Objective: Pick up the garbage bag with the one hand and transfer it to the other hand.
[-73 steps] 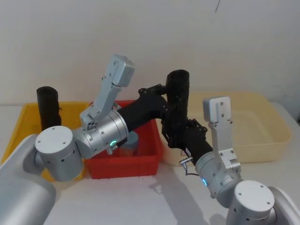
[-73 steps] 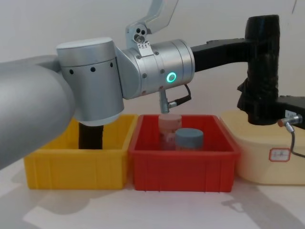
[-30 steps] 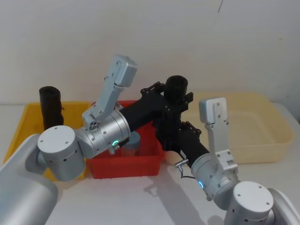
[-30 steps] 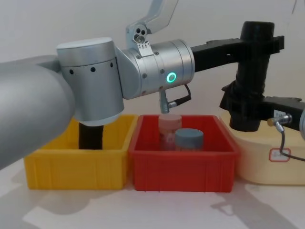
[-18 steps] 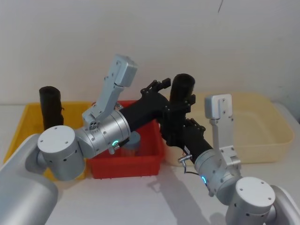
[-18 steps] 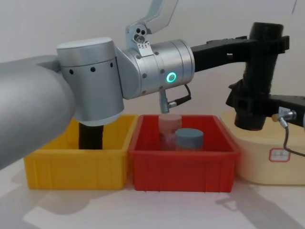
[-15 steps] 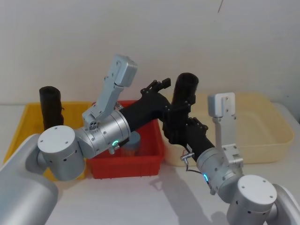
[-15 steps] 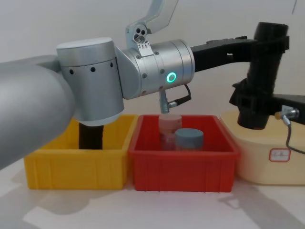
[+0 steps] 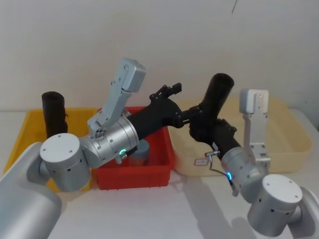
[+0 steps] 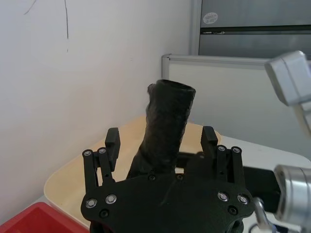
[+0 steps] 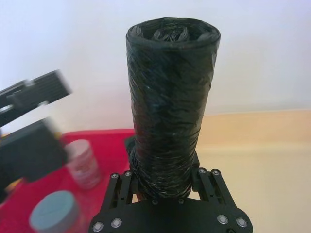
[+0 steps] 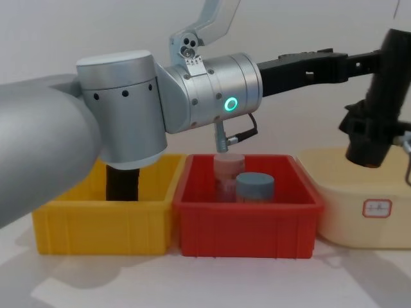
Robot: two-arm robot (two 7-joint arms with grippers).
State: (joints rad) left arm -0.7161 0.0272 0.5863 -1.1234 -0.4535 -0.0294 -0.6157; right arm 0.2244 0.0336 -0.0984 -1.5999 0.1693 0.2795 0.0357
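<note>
Spare roll: a slimmer black plastic roll [image 9: 51,112] stands upright in the yellow plastic bin [image 9: 20,137] left of the red plastic bin [image 9: 134,172]; it is not the task's thing
Left gripper: the black flat-fingered left gripper [image 10: 161,132] reaches out above the cream tub; its fingers are spread and clear of the roll, probably to let it go free
Garbage bag: the thick matte-black wrinkled garbage bag [image 11: 170,97] is aloft, up and right of the red bin, tilted
Right gripper: the black right gripper [image 11: 163,182] pinches the bag's lower end, so it alone carries it; the transfer looks done

Jars [image 12: 255,189] in mid bin [image 12: 247,228]; garbage bag [image 9: 217,97] above R tub [image 12: 340,205] (its L end, prob.).
</note>
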